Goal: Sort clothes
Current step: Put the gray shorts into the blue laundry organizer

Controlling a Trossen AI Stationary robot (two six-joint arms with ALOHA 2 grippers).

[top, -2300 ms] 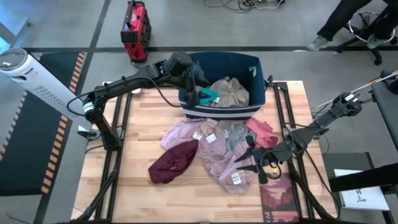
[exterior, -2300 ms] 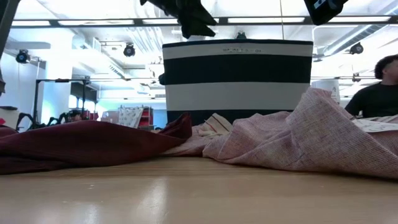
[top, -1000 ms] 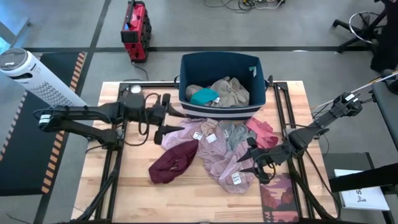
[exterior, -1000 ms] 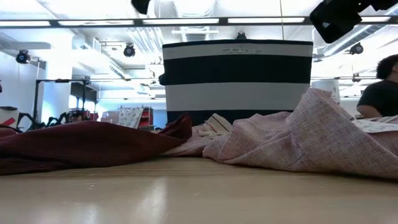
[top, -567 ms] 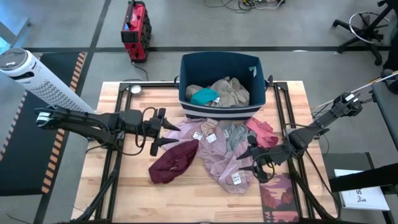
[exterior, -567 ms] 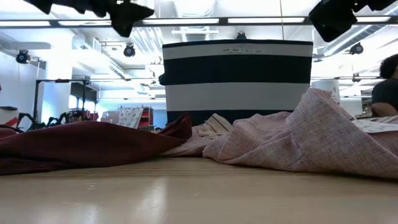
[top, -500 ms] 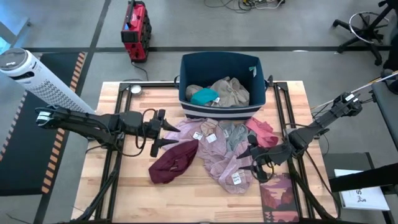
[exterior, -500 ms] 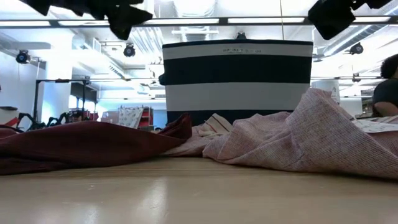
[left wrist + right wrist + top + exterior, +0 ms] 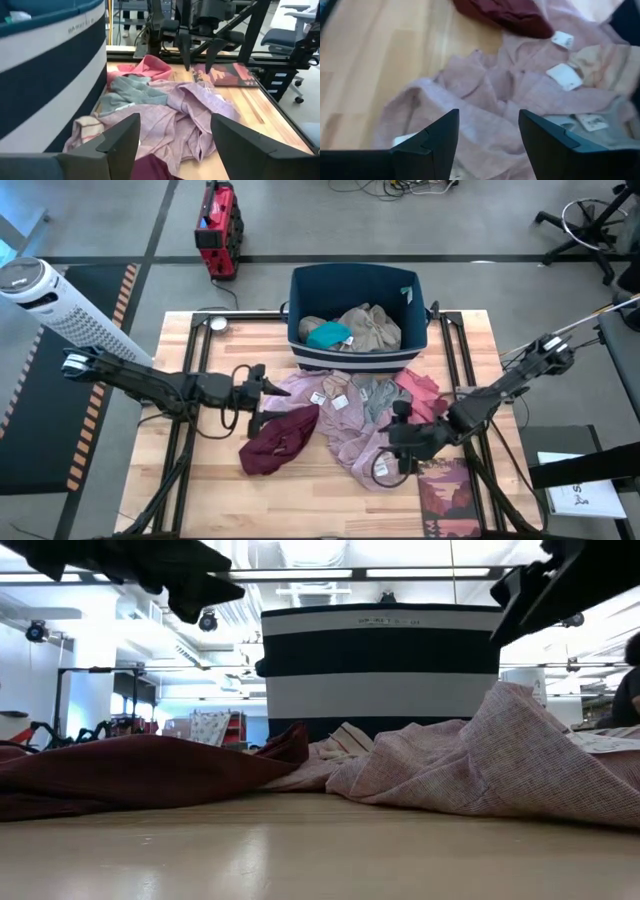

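Note:
The clothes lie heaped on the table before the dark blue bin [image 9: 357, 280]: a maroon garment [image 9: 278, 440], a mauve-pink one [image 9: 345, 430] with white tags, a grey one [image 9: 375, 395] and a coral pink one [image 9: 420, 390]. A teal piece [image 9: 327, 335] and a tan piece [image 9: 370, 328] lie inside the bin. My left gripper [image 9: 258, 402] is open and empty just left of the maroon garment. My right gripper [image 9: 398, 438] is open and empty over the right part of the mauve-pink garment [image 9: 485, 100].
A dark red patterned board [image 9: 450, 492] lies at the table's near right corner. The striped bin wall [image 9: 50, 75] stands close beside my left gripper. Bare wood shows at the table's near left [image 9: 215, 490]. A white tower [image 9: 60, 305] and a red box [image 9: 218, 225] stand on the floor.
My left gripper has gone from over the bin toward the table's near edge and stands by the maroon garment, still open. My right gripper has gone a little toward the table's left and down, over the mauve-pink garment. The clothes have not moved.

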